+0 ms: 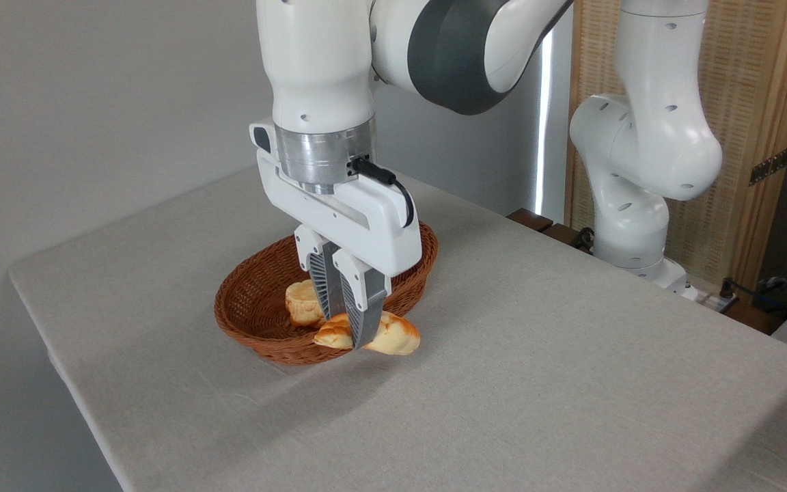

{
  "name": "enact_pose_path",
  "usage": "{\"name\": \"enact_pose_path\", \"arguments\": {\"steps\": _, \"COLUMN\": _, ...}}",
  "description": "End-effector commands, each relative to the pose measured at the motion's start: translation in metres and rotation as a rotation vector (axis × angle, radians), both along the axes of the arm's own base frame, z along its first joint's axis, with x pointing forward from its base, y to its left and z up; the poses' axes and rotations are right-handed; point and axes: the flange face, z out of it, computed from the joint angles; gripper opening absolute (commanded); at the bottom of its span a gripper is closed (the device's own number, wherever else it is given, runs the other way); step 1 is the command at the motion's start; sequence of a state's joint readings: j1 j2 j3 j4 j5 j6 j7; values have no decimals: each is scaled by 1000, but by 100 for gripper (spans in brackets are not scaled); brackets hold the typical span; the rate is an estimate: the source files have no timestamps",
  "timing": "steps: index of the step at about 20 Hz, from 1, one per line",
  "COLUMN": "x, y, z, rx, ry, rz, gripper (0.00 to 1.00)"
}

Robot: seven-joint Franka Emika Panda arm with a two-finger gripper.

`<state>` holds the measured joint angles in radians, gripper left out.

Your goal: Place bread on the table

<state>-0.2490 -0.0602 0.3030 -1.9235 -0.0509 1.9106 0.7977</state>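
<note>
you see the bread [393,335] pinched between the two fingers of the gripper [352,331], which are clamped on its middle. it lies level over the near rim of the wicker basket [257,301], its right end jutting out past the rim above the table [537,355]. whether it touches the rim, you cannot tell. a paler, chunkier bread piece [301,304] sits inside the basket, just behind the fingers. the grey cloth spreads wide around the basket.
</note>
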Motion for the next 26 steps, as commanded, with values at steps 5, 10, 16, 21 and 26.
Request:
{"name": "enact_pose_path", "arguments": {"steps": 5, "x": -3, "y": 4, "z": 0, "rx": 8, "ry": 22, "rz": -19, "gripper": 100}}
{"name": "enact_pose_path", "arguments": {"steps": 10, "x": -1, "y": 1, "z": -3, "rx": 12, "ry": 27, "rz": -22, "gripper": 100}}
{"name": "enact_pose_path", "arguments": {"steps": 16, "x": -1, "y": -5, "z": 9, "rx": 0, "ry": 1, "rz": -17, "gripper": 100}}
{"name": "enact_pose_path", "arguments": {"steps": 21, "x": 3, "y": -39, "z": 21, "rx": 9, "ry": -26, "rz": -2, "gripper": 100}}
{"name": "enact_pose_path", "arguments": {"steps": 26, "x": 8, "y": -45, "z": 21, "rx": 9, "ry": -42, "rz": 25, "gripper": 100}}
